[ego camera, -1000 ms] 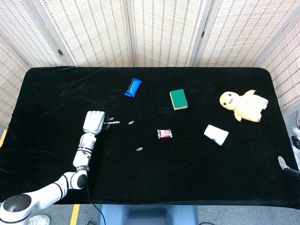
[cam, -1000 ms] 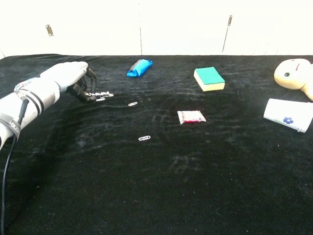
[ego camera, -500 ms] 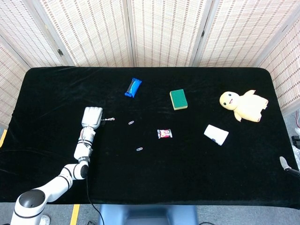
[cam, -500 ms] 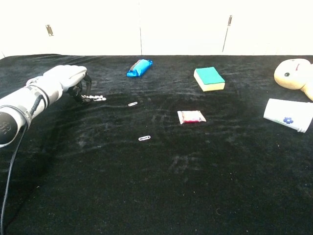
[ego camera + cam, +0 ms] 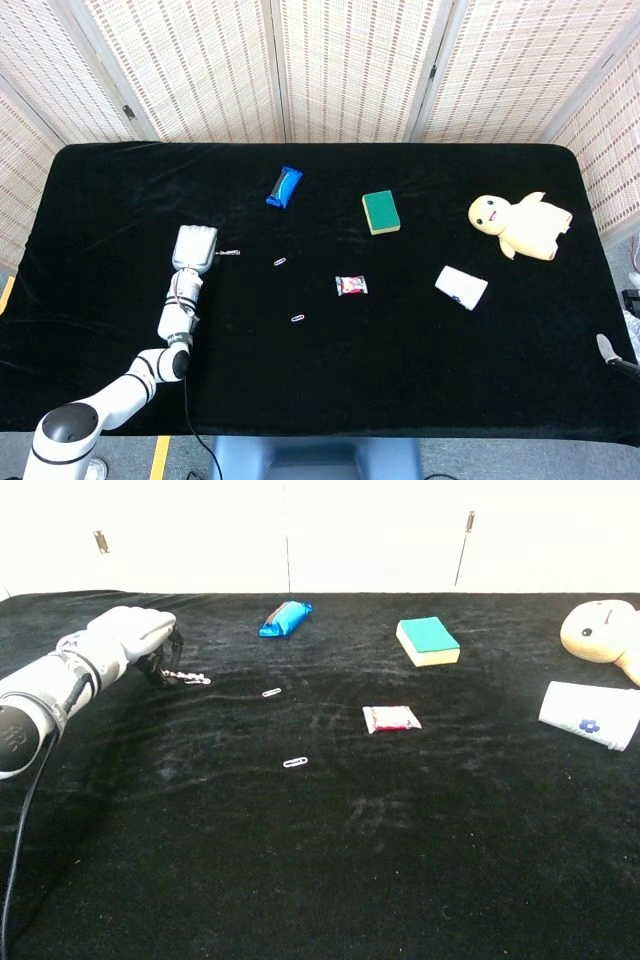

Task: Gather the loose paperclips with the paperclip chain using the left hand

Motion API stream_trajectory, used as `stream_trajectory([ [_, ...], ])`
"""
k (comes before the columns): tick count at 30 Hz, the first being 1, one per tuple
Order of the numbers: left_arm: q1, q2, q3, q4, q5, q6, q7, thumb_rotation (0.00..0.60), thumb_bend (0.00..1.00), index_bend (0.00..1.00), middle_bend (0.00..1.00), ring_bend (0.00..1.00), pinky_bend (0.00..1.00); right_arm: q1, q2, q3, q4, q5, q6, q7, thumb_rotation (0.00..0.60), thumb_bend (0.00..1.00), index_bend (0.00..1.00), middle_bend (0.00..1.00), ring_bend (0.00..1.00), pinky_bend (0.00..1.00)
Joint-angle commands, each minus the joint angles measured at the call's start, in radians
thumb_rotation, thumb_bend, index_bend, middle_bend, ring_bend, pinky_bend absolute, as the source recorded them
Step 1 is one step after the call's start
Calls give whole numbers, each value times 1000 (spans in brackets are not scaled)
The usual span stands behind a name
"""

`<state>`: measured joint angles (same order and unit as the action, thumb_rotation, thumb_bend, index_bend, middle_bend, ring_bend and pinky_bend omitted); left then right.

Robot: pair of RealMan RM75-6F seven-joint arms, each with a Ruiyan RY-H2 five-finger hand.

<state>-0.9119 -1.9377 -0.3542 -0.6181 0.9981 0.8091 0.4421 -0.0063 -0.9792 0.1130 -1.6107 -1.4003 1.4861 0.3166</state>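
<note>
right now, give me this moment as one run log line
left hand: holds paperclip chain | chain: far end on black cloth | loose paperclips: two, apart from chain, not gathered | right hand: partly in view at the right edge

A black-clothed table (image 5: 100, 200) carries a blue wrapper (image 5: 285, 186), green sponge (image 5: 380, 212), yellow plush duck (image 5: 520, 224), white cup (image 5: 461, 287) right of a red candy (image 5: 351, 286), and two loose paperclips (image 5: 298, 318) left of the candy.

Left hand (image 5: 135, 637) holds paperclip chain (image 5: 187, 677); 2 loose paperclips (image 5: 271, 692) nearby.
</note>
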Motion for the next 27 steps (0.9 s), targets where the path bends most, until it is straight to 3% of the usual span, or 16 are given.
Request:
stream_trajectory([
  [1,21,29,9,-68,12,40,5,600,395,744,1000,1000,1000,1,0,0,0,-1,-1,-1,600,357,0,36,12,0],
  [10,149,194,117,-520,86,197,99,600,396,744,1000,1000,1000,6,-1,-5,-2,-12,-9,-9,600,357,0,36,12,0],
  [21,228,262,207,-754,118,294,168,600,396,744,1000,1000,1000,3,0,-14,-2,-40,6,-7,600,357,0,36,12,0],
  [27,237,258,233,-814,127,310,215,600,396,744,1000,1000,1000,5,0,-18,-4,-52,9,-13,600,357,0,36,13,0],
])
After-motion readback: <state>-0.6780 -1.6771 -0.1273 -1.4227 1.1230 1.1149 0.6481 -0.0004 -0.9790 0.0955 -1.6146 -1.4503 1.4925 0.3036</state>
